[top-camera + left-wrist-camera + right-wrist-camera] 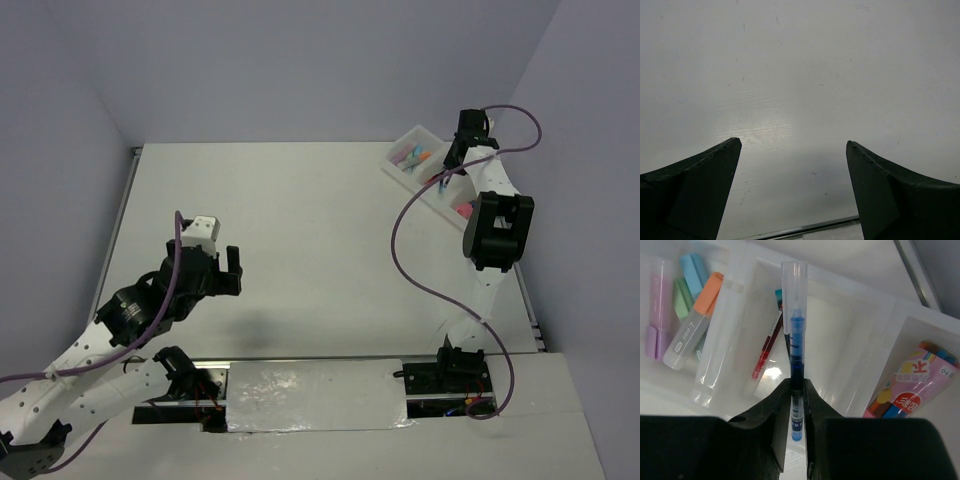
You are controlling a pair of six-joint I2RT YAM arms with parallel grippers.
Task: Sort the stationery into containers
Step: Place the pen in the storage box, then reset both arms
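Its lower end showing between the dark fingers, the blue pen [796, 340] juts clear cap first over the middle compartment of the white tray [880, 340], where a red pen [767, 345] lies. The right gripper [798, 387], reaching down at the table's far right, has its jaws close on either side of the pen; they pinch it. The left gripper [794, 145] hangs wide open over the table [800, 75].

A white three-compartment tray [398, 172] sits at the far right of the bench [300, 250]. A purple highlighter [657, 305], a green highlighter [682, 297], a light blue highlighter [690, 270] and an orange highlighter [692, 322] lie in one end compartment. A red pen [767, 342] leans in the middle one, and a pink-wrapped pack of coloured sticks lies in the other end. A clear-capped blue pen [796, 340] is pinched between the fingers [775, 415] of the right gripper [797, 390], over the middle compartment.
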